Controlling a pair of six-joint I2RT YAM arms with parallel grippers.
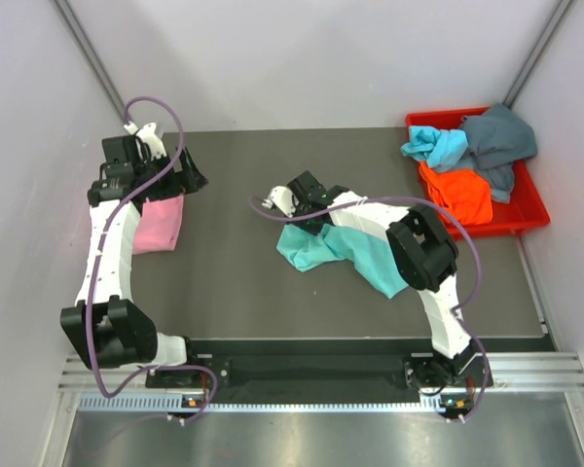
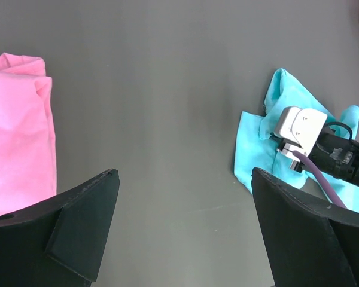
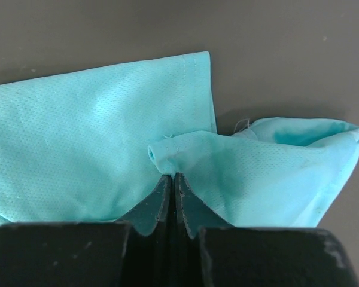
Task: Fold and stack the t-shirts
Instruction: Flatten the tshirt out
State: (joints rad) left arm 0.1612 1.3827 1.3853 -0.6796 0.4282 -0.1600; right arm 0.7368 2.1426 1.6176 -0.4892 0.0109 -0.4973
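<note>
Grey bench (image 1: 234, 282): teal t-shirt (image 1: 311, 251) crumpled mid-bench, right gripper (image 3: 172, 177) pinched closed on a hem fold. Keep your lift low and drag it flat before folding. Left gripper (image 2: 182, 179) wide open and empty, by the pink t-shirt (image 1: 161, 224) at the left edge.

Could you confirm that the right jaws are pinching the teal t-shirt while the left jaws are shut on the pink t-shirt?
Not quite: the left wrist view shows the left gripper with jaws open, holding nothing, and the pink t-shirt lying ungripped. The right gripper is indeed pinching the teal t-shirt.
</note>
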